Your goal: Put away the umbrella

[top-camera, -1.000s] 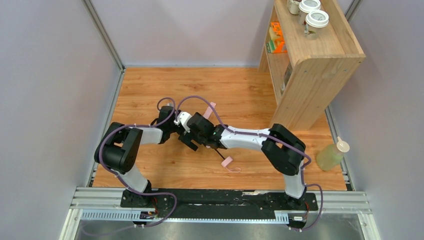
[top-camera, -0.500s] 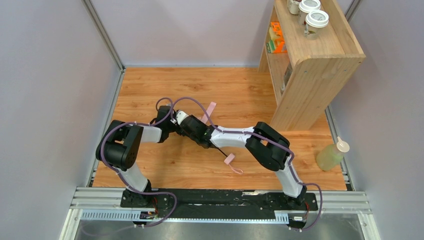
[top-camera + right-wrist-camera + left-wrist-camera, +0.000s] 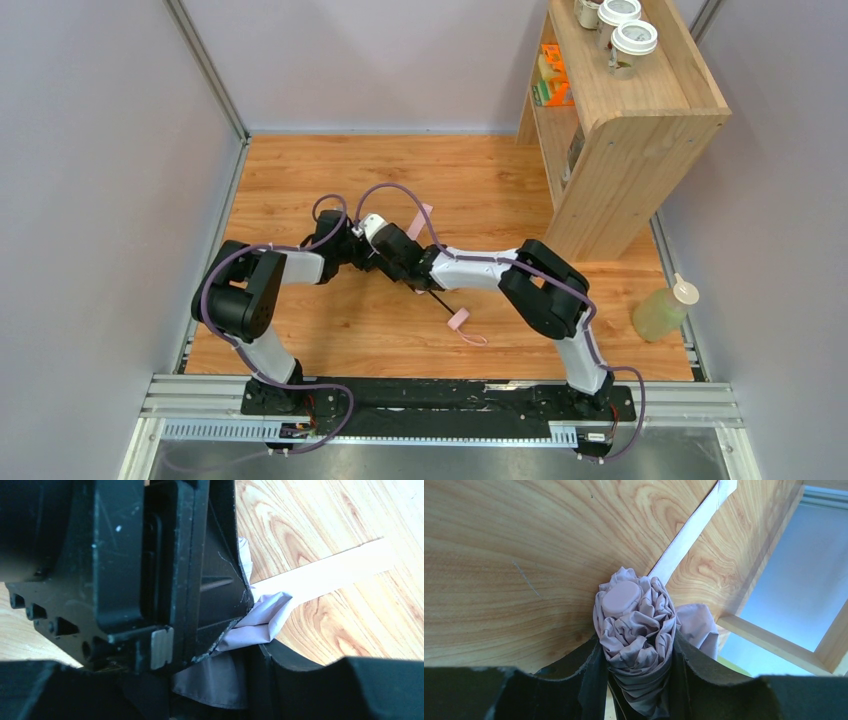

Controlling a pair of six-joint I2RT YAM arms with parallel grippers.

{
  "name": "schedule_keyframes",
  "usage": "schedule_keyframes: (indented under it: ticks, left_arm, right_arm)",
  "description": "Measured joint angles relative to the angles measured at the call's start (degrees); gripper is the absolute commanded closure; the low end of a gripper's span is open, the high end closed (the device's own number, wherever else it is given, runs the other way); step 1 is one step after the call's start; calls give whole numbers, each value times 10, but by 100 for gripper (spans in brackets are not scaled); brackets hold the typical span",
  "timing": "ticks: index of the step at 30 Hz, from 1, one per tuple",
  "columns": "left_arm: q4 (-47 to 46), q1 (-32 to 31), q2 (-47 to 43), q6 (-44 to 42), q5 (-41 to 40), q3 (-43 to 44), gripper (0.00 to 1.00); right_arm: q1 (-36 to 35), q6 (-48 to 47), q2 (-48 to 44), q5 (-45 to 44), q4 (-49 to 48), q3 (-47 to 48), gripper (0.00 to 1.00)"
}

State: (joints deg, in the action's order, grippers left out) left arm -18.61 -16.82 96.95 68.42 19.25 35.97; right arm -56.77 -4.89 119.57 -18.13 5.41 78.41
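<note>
**A:** Mid-desk, the left gripper clamps the umbrella's bunched pink canopy; its strap runs towards the far edge.

**B:** Only the overhead view shows the black shaft and pink handle, nearer the near edge. Fabric sits between the right gripper's fingers; whether they pinch it can't be told.

**A:** At the far-right corner, the shelf unit carries lidded cups, contents hidden. A bottle stands beyond the right edge.

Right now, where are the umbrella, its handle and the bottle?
umbrella (image 3: 636, 630): left wrist view, on the bunched canopy folds.
handle (image 3: 457, 320): top view, middle of the pink grip.
bottle (image 3: 658, 314): top view, on its body.
</note>
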Motion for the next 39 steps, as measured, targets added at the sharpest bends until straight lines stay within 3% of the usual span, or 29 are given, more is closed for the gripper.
schedule_keyframes:
  ticks: [3, 6, 7, 8, 22, 29, 32, 39]
  left_arm:
    - [5, -3, -2, -5, -5, 4, 80]
    - [15, -7, -4, -8, -14, 9, 53]
    - [19, -7, -4, -8, -15, 10, 36]
    - [24, -7, -5, -8, -17, 9, 30]
    - [15, -5, -36, -2, -13, -18, 30]
    - [5, -5, -24, -1, -2, -21, 32]
    - [-18, -6, -41, 0, -5, -43, 28]
    - [-25, -7, -57, -1, 12, -63, 27]
  right_arm:
    - [7, 7, -6, 21, -11, -11, 100]
    - [20, 17, -12, 62, -19, -17, 100]
    - [25, 19, -13, 76, -18, -17, 100]
    - [30, 21, -14, 93, -18, -17, 100]
    - [150, 204, -2, 467, -122, -61, 100]
    - [174, 235, 19, 545, -139, -53, 100]
    - [179, 252, 25, 574, -149, -54, 100]
    - [193, 355, 44, 664, -273, -102, 100]
